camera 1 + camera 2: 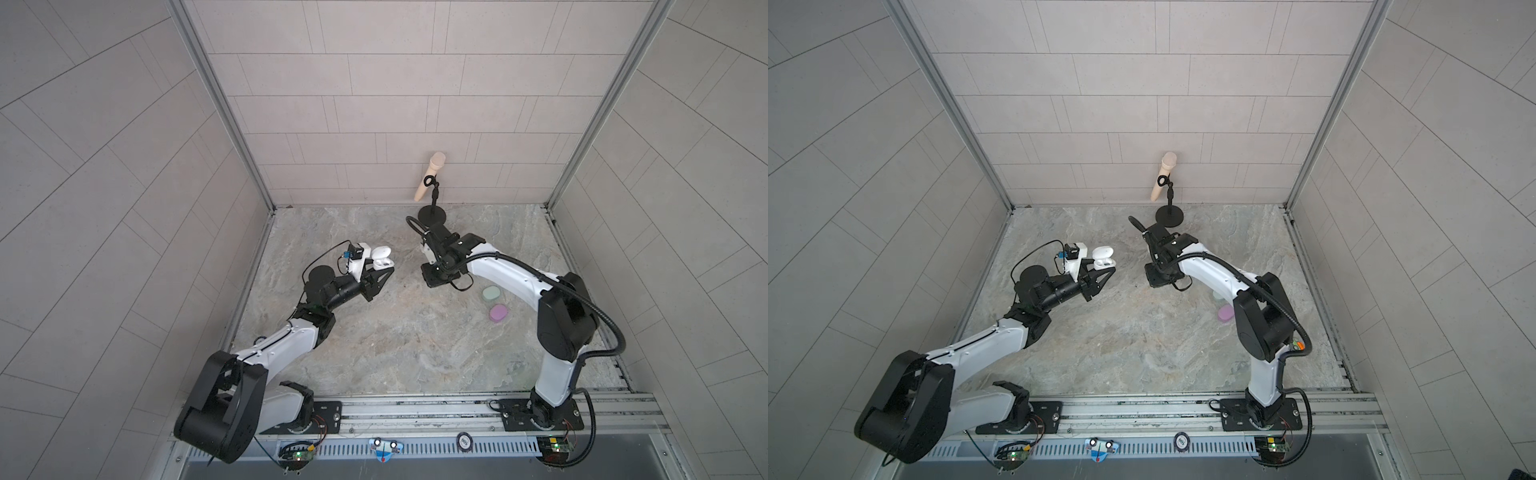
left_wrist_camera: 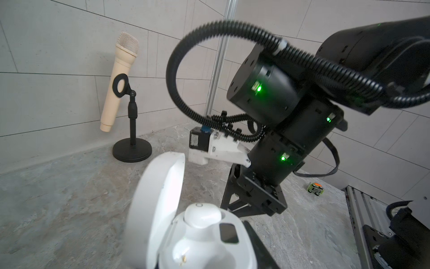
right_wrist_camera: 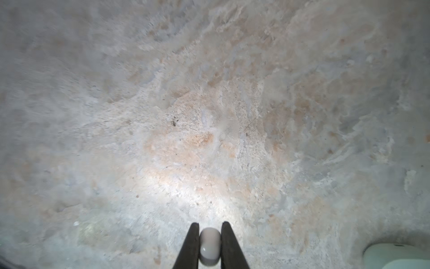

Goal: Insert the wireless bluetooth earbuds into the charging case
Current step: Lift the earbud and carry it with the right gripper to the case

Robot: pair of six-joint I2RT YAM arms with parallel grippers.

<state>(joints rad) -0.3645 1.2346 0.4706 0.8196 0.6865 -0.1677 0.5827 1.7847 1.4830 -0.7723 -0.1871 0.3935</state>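
We see a beige microphone (image 1: 433, 167) tilted in a black stand (image 1: 432, 215) at the back of the marbled surface (image 1: 395, 345), near the tiled wall (image 1: 374, 83). In the left wrist view, a small green-and-orange toy car (image 2: 315, 187) sits on the surface.

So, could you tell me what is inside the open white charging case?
One white earbud sits in the white charging case; the neighbouring socket is empty, contacts bare. The seated bud hides its own socket.
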